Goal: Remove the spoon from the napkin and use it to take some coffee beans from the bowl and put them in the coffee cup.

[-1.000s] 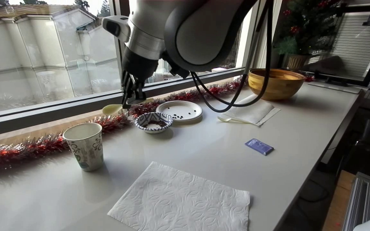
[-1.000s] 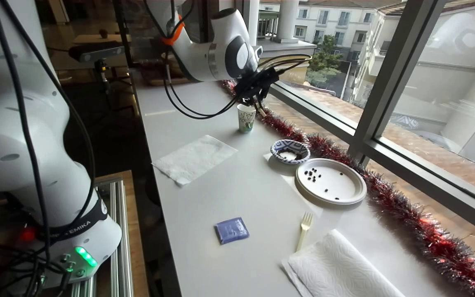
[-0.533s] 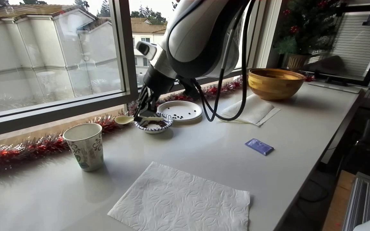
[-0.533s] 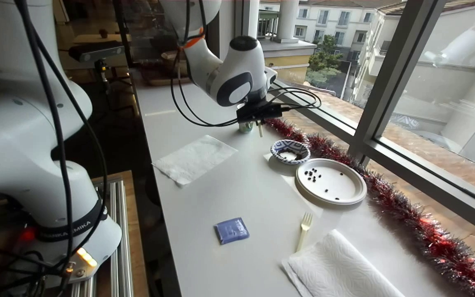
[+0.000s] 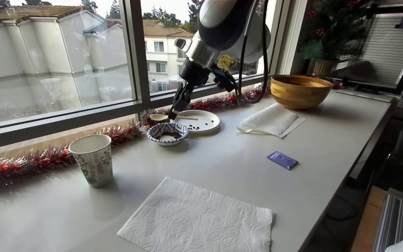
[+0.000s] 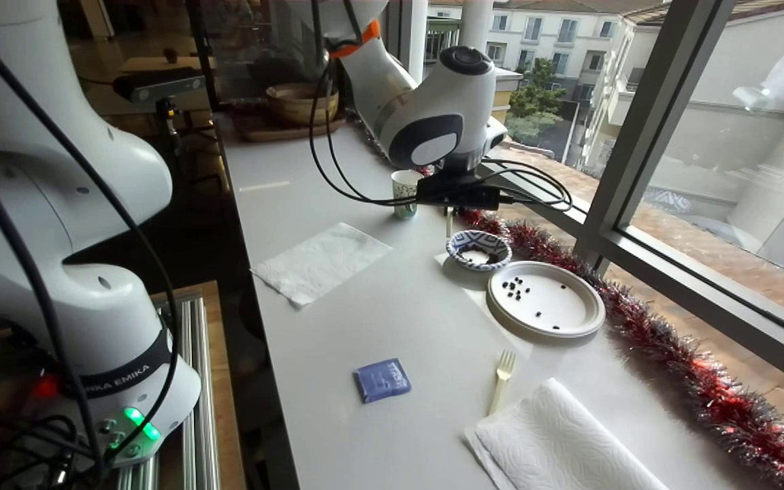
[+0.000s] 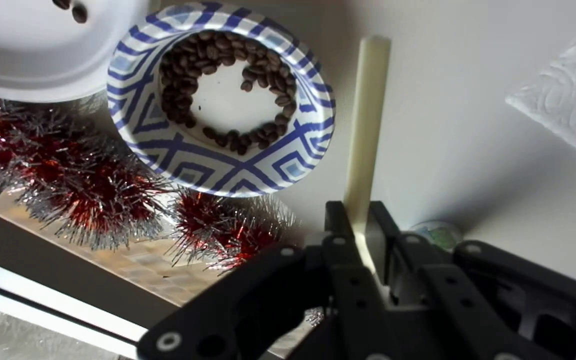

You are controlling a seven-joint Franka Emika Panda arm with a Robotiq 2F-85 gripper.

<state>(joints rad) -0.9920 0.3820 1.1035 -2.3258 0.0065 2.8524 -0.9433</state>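
Beside the white bench (image 5: 219,157) there is a large window with a dark frame (image 5: 139,59), and a red and silver garland (image 5: 52,155) lies along it. The end effector (image 7: 358,212) is clenched on the spoon (image 7: 368,125): it pinches the pale handle from both sides. The spoon is in the air, nearly level, near the bowl (image 7: 193,170); in the wrist view its handle passes alongside the rim. This bowl is white with a blue pattern, and the coffee beans (image 7: 180,75) form a broken ring around its bare bottom. Just beside it is a white plate (image 6: 548,303), on which a few coffee beans are scattered. The coffee cup (image 5: 94,161) stands upright near the garland. The large napkin (image 5: 205,217) lies flat, well apart from the spoon. Farther along the bench are a blue packet (image 6: 382,380), a pale fork (image 6: 503,374) whose handle reaches to a folded napkin (image 6: 562,435), and a wooden bowl (image 5: 301,92).
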